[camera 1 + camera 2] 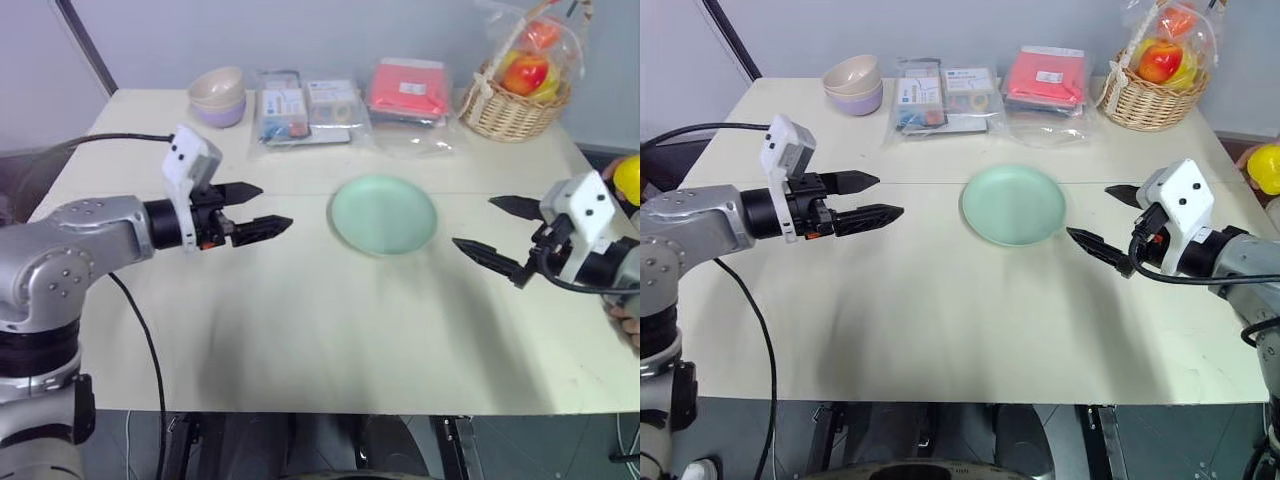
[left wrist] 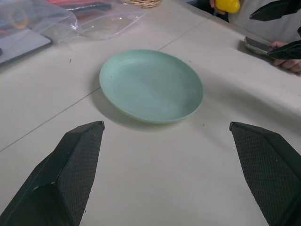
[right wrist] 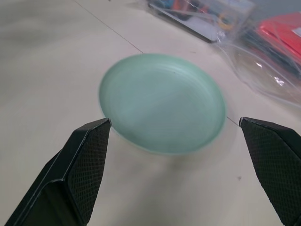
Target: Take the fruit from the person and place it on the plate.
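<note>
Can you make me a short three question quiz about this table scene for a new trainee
1. True or false: the yellow fruit already lies on the plate.
2. What is on the plate? A) an apple B) nothing C) a bowl
3. Fill in: the right gripper is ____.

Key: 1 false, a person's hand holds it at the table's right edge; 2 B; 3 open, and so is the left gripper.
</note>
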Robot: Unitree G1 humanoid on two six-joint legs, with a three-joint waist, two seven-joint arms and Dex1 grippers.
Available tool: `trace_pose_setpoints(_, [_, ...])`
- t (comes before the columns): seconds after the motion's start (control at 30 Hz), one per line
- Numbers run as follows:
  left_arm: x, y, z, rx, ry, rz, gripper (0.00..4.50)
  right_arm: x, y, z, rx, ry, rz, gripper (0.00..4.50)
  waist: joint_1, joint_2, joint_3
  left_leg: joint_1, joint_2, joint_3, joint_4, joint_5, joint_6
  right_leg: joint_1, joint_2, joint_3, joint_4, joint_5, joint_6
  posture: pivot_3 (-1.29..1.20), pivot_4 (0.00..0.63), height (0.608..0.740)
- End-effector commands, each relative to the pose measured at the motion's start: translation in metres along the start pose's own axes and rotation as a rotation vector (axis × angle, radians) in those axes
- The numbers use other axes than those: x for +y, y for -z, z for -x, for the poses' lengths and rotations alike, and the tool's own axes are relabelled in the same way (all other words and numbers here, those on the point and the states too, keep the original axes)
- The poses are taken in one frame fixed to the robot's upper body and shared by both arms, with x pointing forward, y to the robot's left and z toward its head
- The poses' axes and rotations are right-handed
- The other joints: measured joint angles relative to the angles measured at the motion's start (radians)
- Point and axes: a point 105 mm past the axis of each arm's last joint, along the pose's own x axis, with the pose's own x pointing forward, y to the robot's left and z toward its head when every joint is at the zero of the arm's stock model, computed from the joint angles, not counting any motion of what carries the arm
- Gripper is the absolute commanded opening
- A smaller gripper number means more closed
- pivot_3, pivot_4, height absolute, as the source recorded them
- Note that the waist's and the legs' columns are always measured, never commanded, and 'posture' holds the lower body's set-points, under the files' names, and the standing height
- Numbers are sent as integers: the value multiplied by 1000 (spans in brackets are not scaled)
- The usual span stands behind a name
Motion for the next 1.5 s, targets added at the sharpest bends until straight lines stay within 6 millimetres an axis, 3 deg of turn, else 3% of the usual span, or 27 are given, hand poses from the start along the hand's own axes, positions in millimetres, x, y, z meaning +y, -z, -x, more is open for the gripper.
trace_pose_setpoints(0.03, [1, -10, -1, -37, -2, -48, 4448, -1, -14, 5, -31, 24, 52, 4500, 1, 0, 0, 0, 0, 0, 0, 0, 0, 0, 0, 0, 0, 0, 0, 0, 150, 740])
trace_pose_setpoints(1.5, [-1, -11, -9, -65, 35, -29, 4448, -3, -17, 7, -47, 57, 50, 4500, 3, 0, 0, 0, 0, 0, 0, 0, 0, 0, 0, 0, 0, 0, 0, 0, 150, 740])
